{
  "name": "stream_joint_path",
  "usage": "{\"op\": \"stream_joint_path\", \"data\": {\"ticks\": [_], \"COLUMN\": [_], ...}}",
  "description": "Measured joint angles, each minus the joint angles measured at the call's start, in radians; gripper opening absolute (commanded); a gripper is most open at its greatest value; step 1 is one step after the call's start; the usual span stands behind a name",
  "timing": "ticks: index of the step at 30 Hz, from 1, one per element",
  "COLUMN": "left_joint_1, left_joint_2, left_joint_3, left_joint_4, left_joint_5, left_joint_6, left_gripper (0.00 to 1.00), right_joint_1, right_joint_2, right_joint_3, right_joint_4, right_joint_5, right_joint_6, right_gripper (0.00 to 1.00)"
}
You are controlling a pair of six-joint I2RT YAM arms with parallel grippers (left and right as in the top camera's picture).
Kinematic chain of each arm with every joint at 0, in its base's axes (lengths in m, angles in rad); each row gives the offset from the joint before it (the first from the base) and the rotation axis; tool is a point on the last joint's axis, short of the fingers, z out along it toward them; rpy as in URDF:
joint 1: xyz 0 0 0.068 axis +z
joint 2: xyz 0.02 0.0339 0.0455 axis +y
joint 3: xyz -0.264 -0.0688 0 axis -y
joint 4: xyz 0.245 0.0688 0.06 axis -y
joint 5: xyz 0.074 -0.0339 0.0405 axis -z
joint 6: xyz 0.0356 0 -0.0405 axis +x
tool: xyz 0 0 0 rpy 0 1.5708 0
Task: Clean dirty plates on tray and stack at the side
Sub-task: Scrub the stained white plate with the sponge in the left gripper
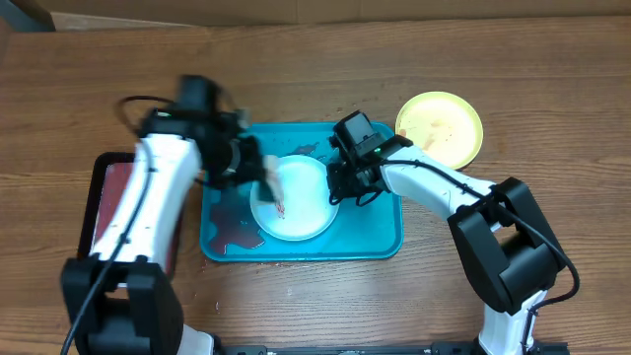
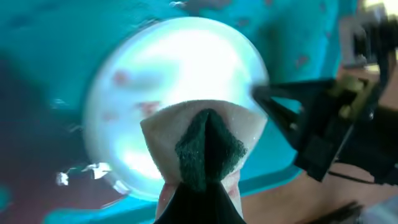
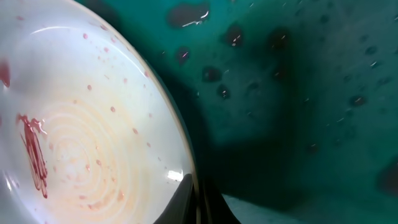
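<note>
A white plate point(image 1: 296, 197) with red smears sits tilted in the turquoise tray point(image 1: 380, 237). My right gripper point(image 1: 338, 182) is shut on the plate's right rim; its wrist view shows the rim point(image 3: 186, 168) pinched between the fingers point(image 3: 198, 199). My left gripper point(image 1: 258, 170) is shut on a white and green cloth point(image 2: 205, 140) held over the plate's left side point(image 2: 174, 68). A yellow-green plate point(image 1: 441, 128) with brown smears lies on the table right of the tray. The mint-green plate is out of view.
A dark red tray with a black rim point(image 1: 110, 197) lies left of the turquoise tray, under my left arm. Reddish puddles point(image 1: 232, 227) lie on the turquoise tray floor. Wooden table point(image 1: 325, 79) all round.
</note>
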Motion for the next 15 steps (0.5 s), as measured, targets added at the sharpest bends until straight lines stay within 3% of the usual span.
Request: {"op": "stream_joint_path", "data": {"ticks": [6, 15], "left_joint_1": [-0.126, -0.143], "left_joint_2": [0.002, 0.111], "left_joint_3": [-0.069, -0.113], "left_joint_4": [0.106, 0.254], "left_joint_5": [-0.078, -0.132], "left_joint_6": [-0.094, -0.189], "left_gripper": [0.04, 0.04], "right_joint_1": [0.000, 0.000], "right_joint_2": [0.000, 0.001], "right_joint_3": [0.000, 0.000], "right_joint_4": [0.000, 0.011], "right_joint_5": [0.003, 0.005], "right_joint_6": [0.097, 0.135], "right_gripper": [0.04, 0.04]}}
